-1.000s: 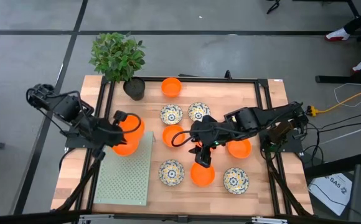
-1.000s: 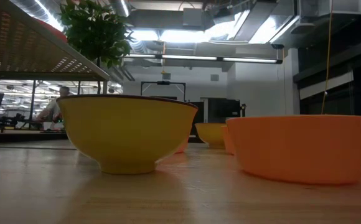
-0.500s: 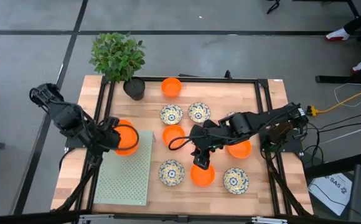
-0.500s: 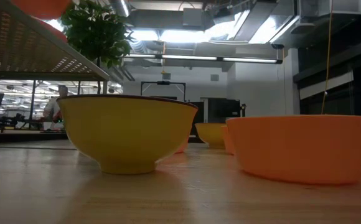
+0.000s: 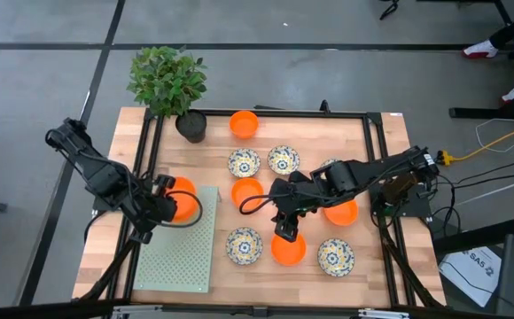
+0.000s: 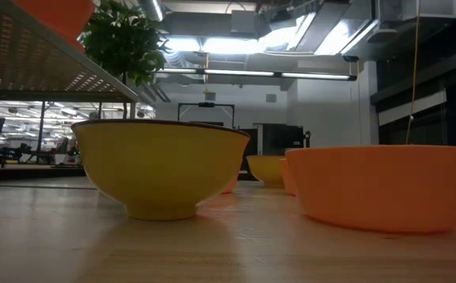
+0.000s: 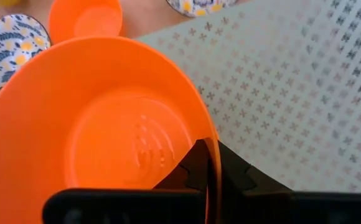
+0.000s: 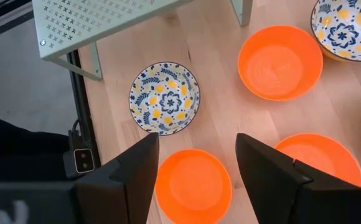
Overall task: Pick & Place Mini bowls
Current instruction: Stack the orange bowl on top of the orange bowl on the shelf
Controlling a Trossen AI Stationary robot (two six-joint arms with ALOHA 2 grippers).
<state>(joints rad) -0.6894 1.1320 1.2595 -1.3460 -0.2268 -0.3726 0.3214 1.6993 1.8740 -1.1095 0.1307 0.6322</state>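
Your left gripper point(image 5: 167, 206) pinches the rim of a plain orange mini bowl point(image 5: 181, 197) over the perforated pale-green metal shelf point(image 5: 182, 252), while your right gripper point(image 5: 286, 226) hovers wide above another orange bowl point(image 5: 288, 250).

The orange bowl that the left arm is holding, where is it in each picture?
High view: the held orange bowl sits at the left, over the green perforated shelf's upper left corner.
Low view: only its underside shows, top left, above the shelf's edge.
Left wrist view: it fills the picture, its rim pinched in the left tool.
Right wrist view: not in it.
Shared landmark: the green perforated shelf.
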